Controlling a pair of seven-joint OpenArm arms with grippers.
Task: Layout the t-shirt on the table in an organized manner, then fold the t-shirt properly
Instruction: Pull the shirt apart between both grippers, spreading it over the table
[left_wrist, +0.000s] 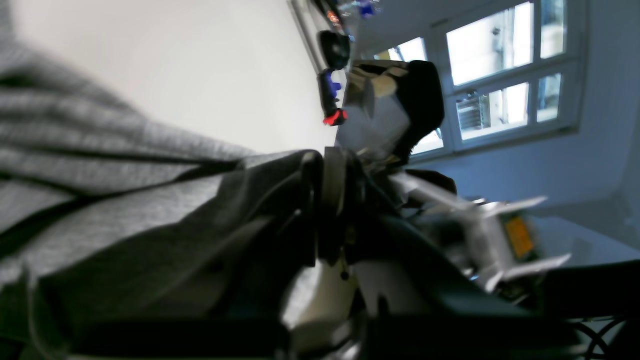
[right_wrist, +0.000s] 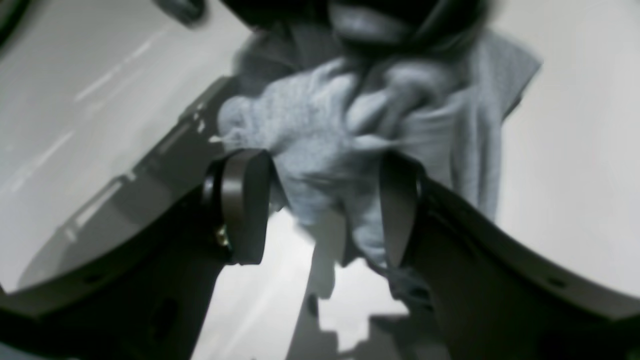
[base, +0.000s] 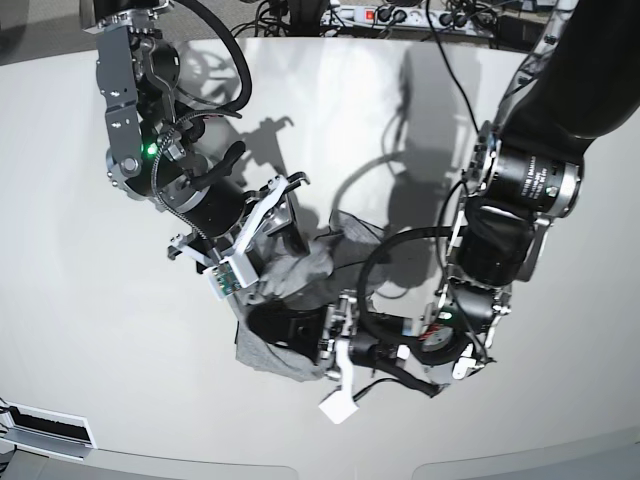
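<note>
The crumpled heather-grey cotton t-shirt bunches between both arms: left gripper clenched on its near edge, right gripper spread around a fold.

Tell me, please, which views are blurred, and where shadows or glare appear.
Left wrist view: the t-shirt is soft and out of focus; the windows are overexposed. Right wrist view: everything is blurred, the fingers included. Base view: sharp, with hard arm shadows on the table.

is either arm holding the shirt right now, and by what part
The left gripper is shut on a bunched fold of the t-shirt; which part cannot be told. The right gripper is open, its fingers either side of the cloth, not gripping it.
</note>
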